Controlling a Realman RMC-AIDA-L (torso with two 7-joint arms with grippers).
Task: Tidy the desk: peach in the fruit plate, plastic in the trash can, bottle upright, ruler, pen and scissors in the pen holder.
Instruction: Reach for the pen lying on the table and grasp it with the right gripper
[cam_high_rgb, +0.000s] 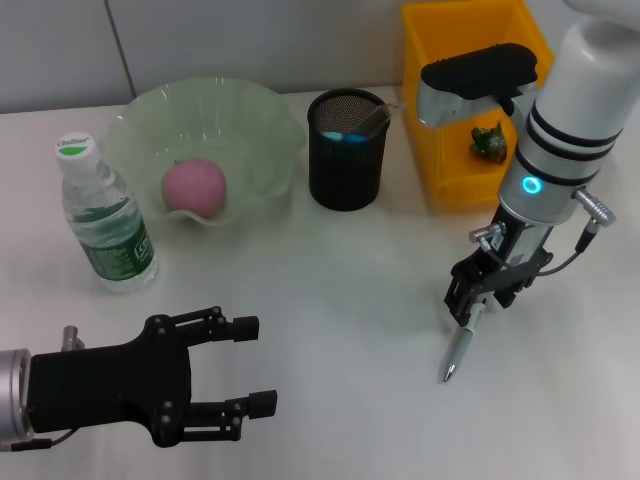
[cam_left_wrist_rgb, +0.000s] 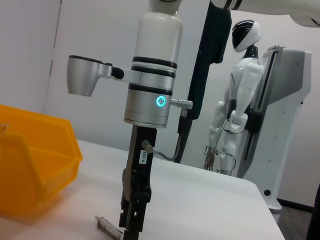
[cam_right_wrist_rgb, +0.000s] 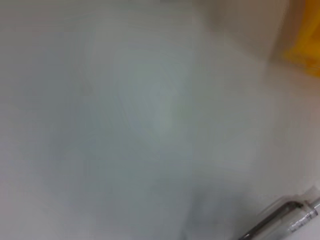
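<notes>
head view: right gripper (cam_high_rgb: 470, 308) open just above pen (cam_high_rgb: 459, 350).

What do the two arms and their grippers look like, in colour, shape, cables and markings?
The right arm is a white cylinder with black bands, a silver collar and a glowing cyan ring. Thin grey cables run beside its narrow black right gripper. The left gripper is matte black with linked two-bar fingers, on a silver wrist.
</notes>
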